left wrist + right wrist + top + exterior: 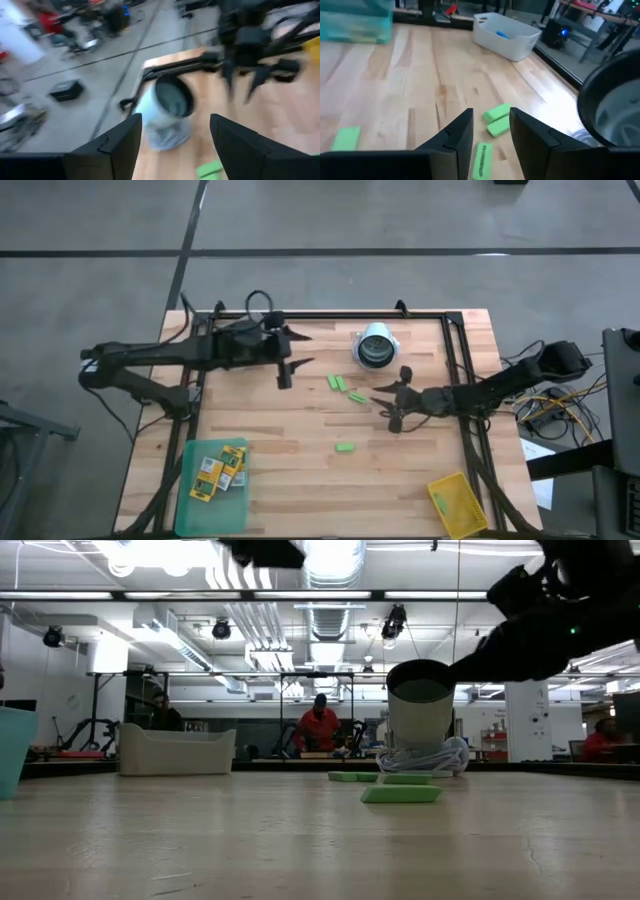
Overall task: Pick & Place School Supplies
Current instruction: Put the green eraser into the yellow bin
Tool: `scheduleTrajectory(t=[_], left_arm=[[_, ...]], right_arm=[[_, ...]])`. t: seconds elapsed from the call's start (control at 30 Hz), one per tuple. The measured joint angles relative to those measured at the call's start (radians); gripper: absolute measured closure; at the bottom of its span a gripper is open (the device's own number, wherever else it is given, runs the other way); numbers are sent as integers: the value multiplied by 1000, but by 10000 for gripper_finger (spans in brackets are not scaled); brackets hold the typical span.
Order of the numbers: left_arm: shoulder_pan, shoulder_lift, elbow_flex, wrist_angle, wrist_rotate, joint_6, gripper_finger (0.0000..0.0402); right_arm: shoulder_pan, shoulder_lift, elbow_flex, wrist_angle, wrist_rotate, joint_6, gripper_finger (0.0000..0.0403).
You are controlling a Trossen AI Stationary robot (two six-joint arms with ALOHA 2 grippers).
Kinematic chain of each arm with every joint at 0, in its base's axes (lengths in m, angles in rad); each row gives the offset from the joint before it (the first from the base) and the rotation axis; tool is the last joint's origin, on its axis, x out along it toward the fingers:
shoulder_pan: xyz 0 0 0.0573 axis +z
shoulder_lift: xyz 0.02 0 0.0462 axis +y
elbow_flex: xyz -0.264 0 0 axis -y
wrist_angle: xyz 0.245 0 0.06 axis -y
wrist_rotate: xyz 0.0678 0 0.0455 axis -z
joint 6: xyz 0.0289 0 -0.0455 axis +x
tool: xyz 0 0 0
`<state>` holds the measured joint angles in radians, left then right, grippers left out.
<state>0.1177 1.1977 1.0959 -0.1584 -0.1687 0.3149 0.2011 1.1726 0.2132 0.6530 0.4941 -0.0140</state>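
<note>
High view: the three light-green eraser blocks [344, 386] lie on the bare wood just ahead of my right gripper [392, 402], whose jaws stand apart and hold nothing. Two blocks sit side by side, touching or nearly so, and the third lies closer to the fingers, its long axis running roughly the way the fingers point. In the right wrist view that near block [481, 160] shows between the two dark fingers [451, 139], with the pair [497, 119] just beyond. A fourth block [345, 447] lies apart, off to one side of the jaws and nearer the table's front. I judge the right arm the nearer one for the cluster, so the coming move is a short reach forward and down. The blocks look flat, thin and matte, low to the wood, so I expect little edge to pinch. Beyond them a grey cup [376, 346] stands upright. My left gripper [285, 356] hovers farther off, jaws also apart. The crayon boxes [220, 467] rest in the green tray [190, 505]; the yellow bin [457, 504] sits near the front.
</note>
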Motion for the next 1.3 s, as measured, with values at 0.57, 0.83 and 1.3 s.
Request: scheduleTrajectory(t=[0.57, 0.83, 1.3], left_arm=[[-2, -166, -333, 286, -38, -11, 161], [-2, -166, -335, 283, -38, 7, 161], [-2, -168, -336, 280, -38, 11, 161]], right_arm=[[-87, 397, 195, 2, -20, 124, 282], [-104, 444, 198, -15, -89, 253, 282], [-142, 440, 212, -126, -108, 302, 282]])
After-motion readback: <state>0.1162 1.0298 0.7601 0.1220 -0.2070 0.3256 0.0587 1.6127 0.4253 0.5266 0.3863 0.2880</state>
